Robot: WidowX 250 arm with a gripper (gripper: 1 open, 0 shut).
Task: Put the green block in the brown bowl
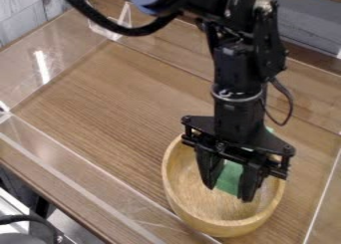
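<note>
- Pointing down, the tool (237,185) pinched the green block (234,178) above the brown bowl (186,195).
- Bowl sat near the wooden desk's (120,99) front edge.

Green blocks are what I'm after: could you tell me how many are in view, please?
1. The green block is held between the shut jaws, above the brown bowl near the table's front edge. The arm might hide others.
</note>
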